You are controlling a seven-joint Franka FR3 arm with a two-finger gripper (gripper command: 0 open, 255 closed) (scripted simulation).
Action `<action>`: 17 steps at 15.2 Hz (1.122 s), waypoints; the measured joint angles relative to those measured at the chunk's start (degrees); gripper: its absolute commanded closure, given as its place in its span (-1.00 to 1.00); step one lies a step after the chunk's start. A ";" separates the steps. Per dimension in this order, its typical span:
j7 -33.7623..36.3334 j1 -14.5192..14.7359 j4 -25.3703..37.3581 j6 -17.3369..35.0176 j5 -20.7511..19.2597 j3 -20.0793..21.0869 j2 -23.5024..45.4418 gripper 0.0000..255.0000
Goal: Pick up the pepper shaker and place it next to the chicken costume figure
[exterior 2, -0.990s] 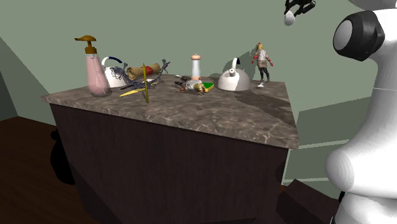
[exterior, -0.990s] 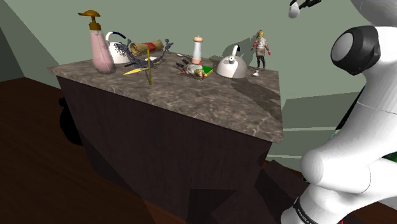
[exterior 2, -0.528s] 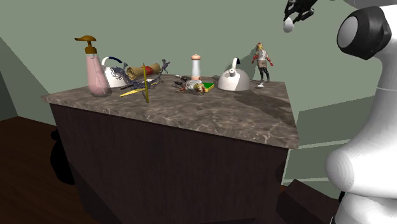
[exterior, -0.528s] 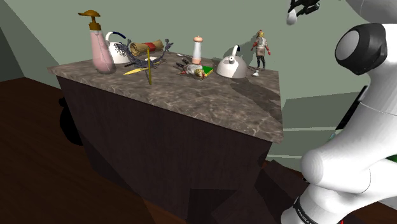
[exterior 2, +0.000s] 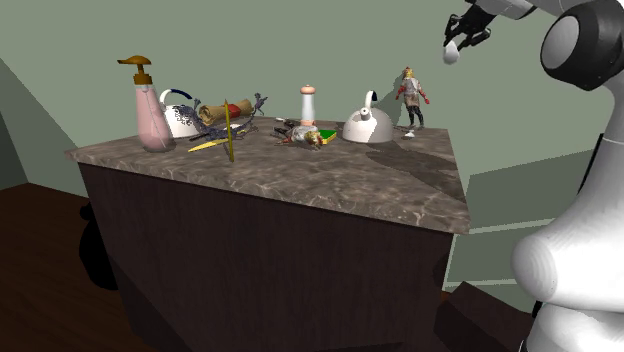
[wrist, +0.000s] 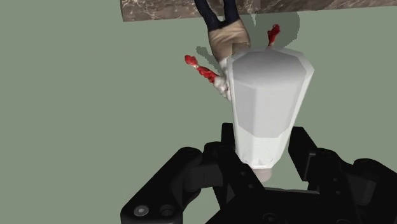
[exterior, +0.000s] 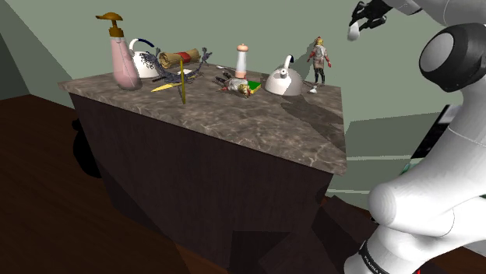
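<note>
The black gripper (exterior: pixel 361 19) is clenched on the pepper shaker (exterior: pixel 354 33), a white faceted piece that hangs from the fingers in the air, off the counter. In the shoulder view the shaker sits at about one o'clock from the costume figure (exterior: pixel 319 62), well apart from it and higher. In the second exterior view the gripper (exterior 2: pixel 463 30) and shaker (exterior 2: pixel 453 53) again lie at about one o'clock from the figure (exterior 2: pixel 411 100).

In the wrist view both fingers (wrist: pixel 222 149) press the narrow end of the shaker (wrist: pixel 270 108). Beyond it are the figure's tan body and red hands (wrist: pixel 224 41), standing on the marble edge (wrist: pixel 159 9).

The figure stands upright near the far corner of the marble countertop (exterior: pixel 257 124). Just beside it, at its nine o'clock in the shoulder view, is a white domed kettle (exterior: pixel 283 82). Further round at nine o'clock come a small doll lying on its side (exterior: pixel 237 86) and a tall pale mill with a brown cap (exterior: pixel 244 58). A pink soap dispenser (exterior: pixel 122 62) stands at the far end, with a blue-patterned white teapot (exterior: pixel 144 61) just behind it
</note>
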 measured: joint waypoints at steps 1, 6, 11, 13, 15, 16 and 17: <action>-0.24 0.07 -1.13 0.82 0.12 0.07 -0.31 1.00; -2.17 0.22 -7.50 5.23 1.37 0.23 -2.08 1.00; -3.99 0.44 -12.94 9.14 2.67 0.42 -3.46 1.00; -4.83 0.51 -14.76 10.59 3.32 0.45 -3.75 1.00; -5.69 0.59 -16.33 11.99 4.01 0.47 -3.83 1.00; -6.09 0.62 -17.25 12.60 4.34 0.48 -4.10 1.00; -6.49 0.72 -18.22 13.54 4.68 0.56 -4.13 1.00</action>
